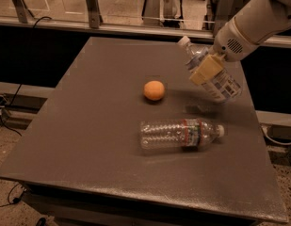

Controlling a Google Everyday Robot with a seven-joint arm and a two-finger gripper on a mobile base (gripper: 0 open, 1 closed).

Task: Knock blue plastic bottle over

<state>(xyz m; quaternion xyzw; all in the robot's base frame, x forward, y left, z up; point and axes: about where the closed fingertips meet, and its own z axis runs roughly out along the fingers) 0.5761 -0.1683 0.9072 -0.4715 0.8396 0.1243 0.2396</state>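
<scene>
Gripper [208,69] at far right of table [88,126], fingers [205,73] clamped across the blue plastic bottle [223,85], which tilts between them, apparently just off the surface: mid-tip, next move probably lower and let go, clear of ribbed bottle [178,134] below the fingers

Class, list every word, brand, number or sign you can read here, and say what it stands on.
On the blue plastic bottle, tilted in the gripper above the table's far right side: label print too blurred to read.
On the lying bottle by the orange ball: label too blurred to read.
No other text visible.
</scene>
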